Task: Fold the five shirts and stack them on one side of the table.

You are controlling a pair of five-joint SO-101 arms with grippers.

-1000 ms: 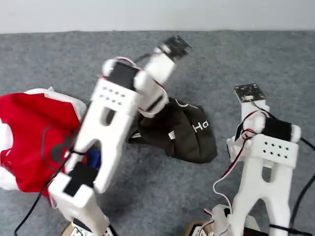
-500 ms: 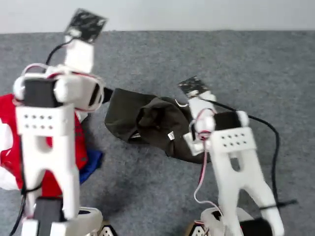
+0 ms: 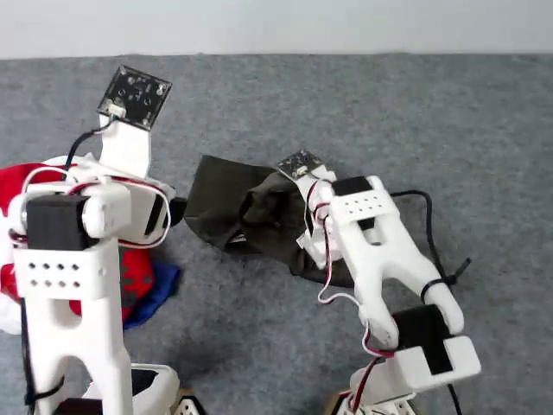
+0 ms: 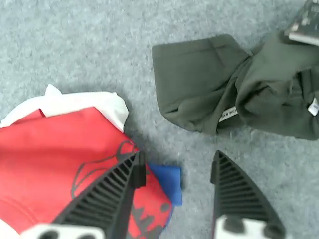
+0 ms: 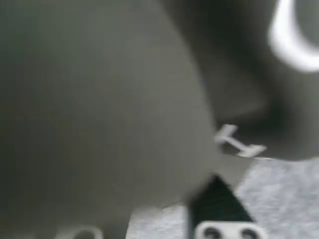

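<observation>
Closes the right gripper on the crumpled dark shirt (image 3: pixel 225 203), right arm (image 3: pixel 371 225) pressed into it, grip impossible to tell, left fingers (image 4: pixel 114 194) spread empty.

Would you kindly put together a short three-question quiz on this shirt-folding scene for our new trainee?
1. Fill in: the cloth peeking from under the red shirt is ___.
2. True or false: the left gripper is shut on the red shirt.
3. The dark shirt lies: A) neatly folded, B) crumpled, C) atop the red shirt.
Key: 1 blue; 2 false; 3 B.
</observation>
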